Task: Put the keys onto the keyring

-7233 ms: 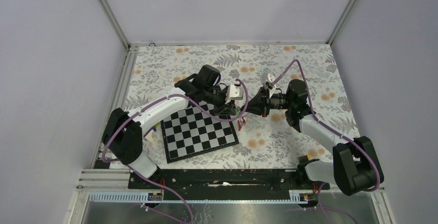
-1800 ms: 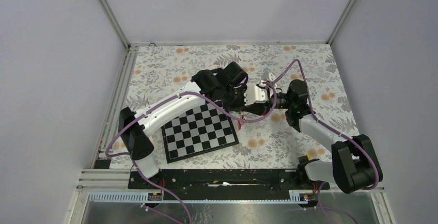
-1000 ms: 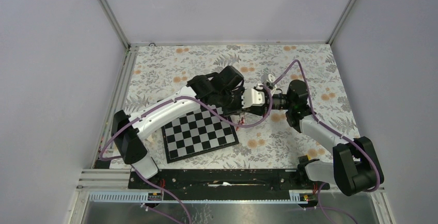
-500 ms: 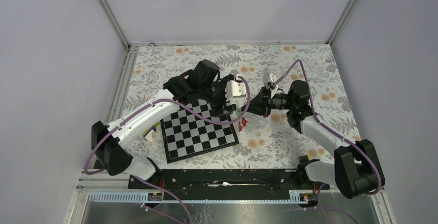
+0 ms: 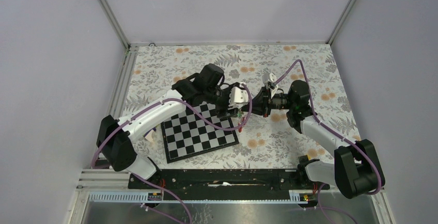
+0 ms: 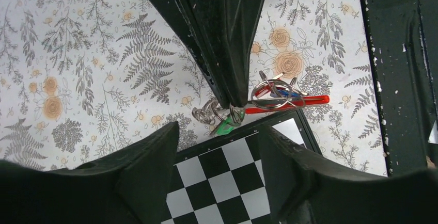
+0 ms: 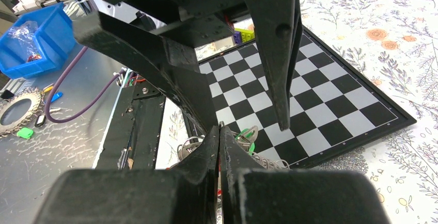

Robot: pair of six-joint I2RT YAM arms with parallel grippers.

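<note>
My right gripper is shut on the keyring, holding it just above the far right corner of the chessboard. Red and blue keys hang on the silver rings. A green key hangs below the right fingertips, and it also shows in the right wrist view. My left gripper is open and empty, its fingers spread over the board corner, facing the right gripper. The left gripper sits just short of the hanging bunch.
The black-and-white chessboard lies tilted on the flowered table cloth. A yellow-purple small object lies beyond the board. The black base rail runs along the near edge. A blue bin stands off the table.
My left gripper, which had reached right over the right gripper a second ago, has drawn back left and now faces it again. The right gripper has held its place, still shut.
</note>
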